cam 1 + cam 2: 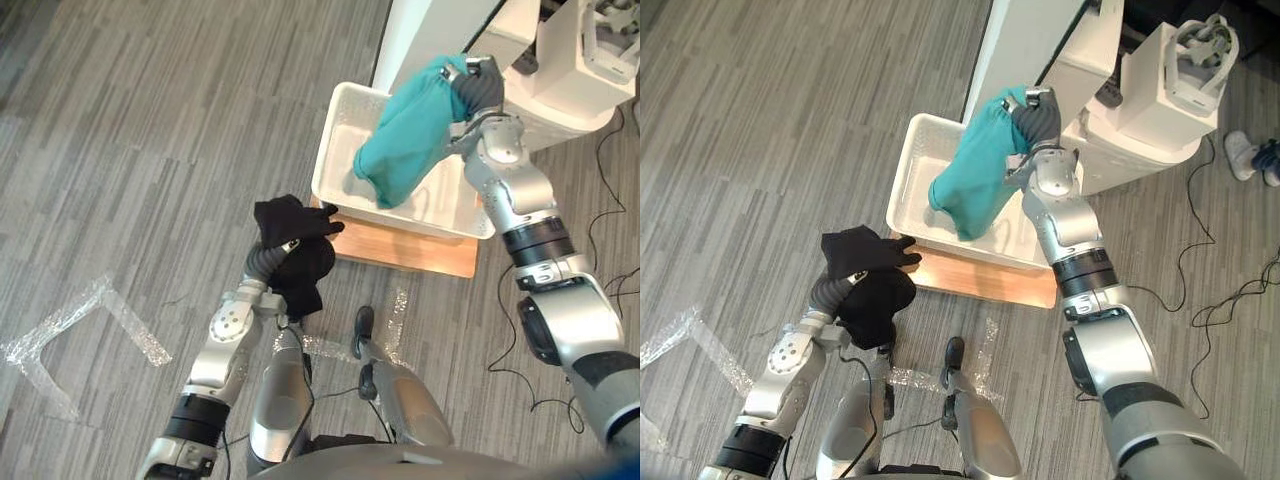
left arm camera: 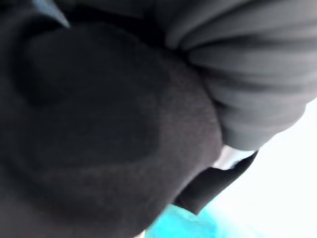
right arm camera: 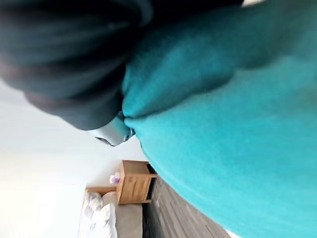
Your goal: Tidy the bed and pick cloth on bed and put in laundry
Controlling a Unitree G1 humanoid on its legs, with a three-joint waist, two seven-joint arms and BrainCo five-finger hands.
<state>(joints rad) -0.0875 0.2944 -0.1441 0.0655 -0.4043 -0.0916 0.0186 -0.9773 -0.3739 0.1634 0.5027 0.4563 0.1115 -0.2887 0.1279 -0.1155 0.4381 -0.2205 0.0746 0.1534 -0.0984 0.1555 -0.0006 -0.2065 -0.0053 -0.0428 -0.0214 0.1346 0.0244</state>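
slippage threatened: teal cloth (image 1: 410, 130), bunched in the right hand's (image 1: 476, 88) curled fingers over the basket (image 1: 328, 140), could snag its rim; left hand's (image 1: 268, 258) grip under black cloth (image 1: 298, 270) couldn't be told.

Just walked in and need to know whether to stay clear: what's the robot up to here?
It is putting laundry away. The right hand has its fingers closed on a teal cloth, which hangs over the white basket with its lower end down inside. The left hand holds up a black cloth beside the basket's near corner, not yet in. The basket sits on a wooden board on the floor.
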